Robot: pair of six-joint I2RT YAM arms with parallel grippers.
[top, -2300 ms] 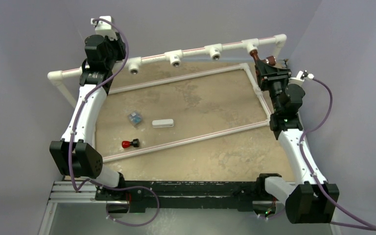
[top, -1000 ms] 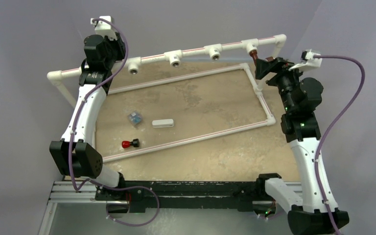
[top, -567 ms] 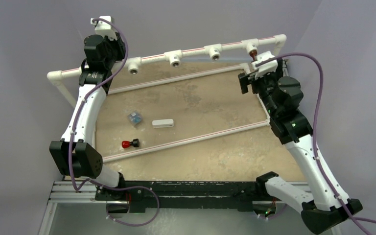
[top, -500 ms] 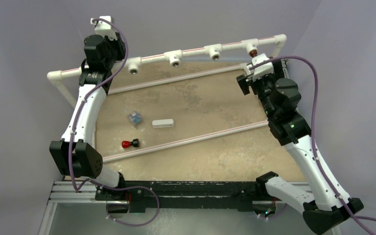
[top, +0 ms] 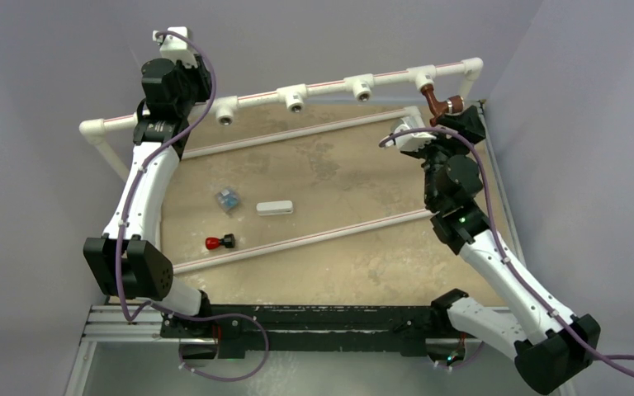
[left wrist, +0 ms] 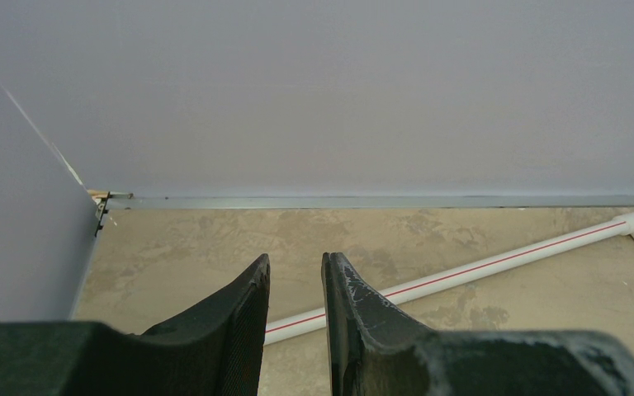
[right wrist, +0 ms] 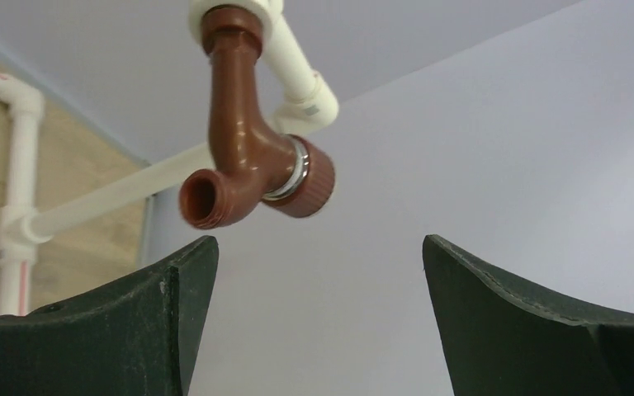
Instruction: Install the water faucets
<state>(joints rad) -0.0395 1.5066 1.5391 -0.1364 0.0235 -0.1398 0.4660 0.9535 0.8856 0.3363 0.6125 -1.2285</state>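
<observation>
Left gripper (left wrist: 295, 268) hovering at the far-left corner, right gripper (right wrist: 318, 241) gaping before the mounted faucet (right wrist: 248, 157).
The left gripper is hanging above the surface (top: 338, 173), fingers only narrowly parted and grasping nothing. Further right, a white block (top: 274, 208) is lying near a small red-and-black piece (top: 220, 242). At the right end of the white pipe rail (top: 322, 85), the brown faucet is sitting with its stem in the last tee, while the right gripper is standing released, fingers spread wide, not touching it.

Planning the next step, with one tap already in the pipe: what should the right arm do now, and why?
Probably draw the right gripper back from the fitted faucet: its jaws stand wide, touching nothing, and the faucet already sits in the pipe.
</observation>
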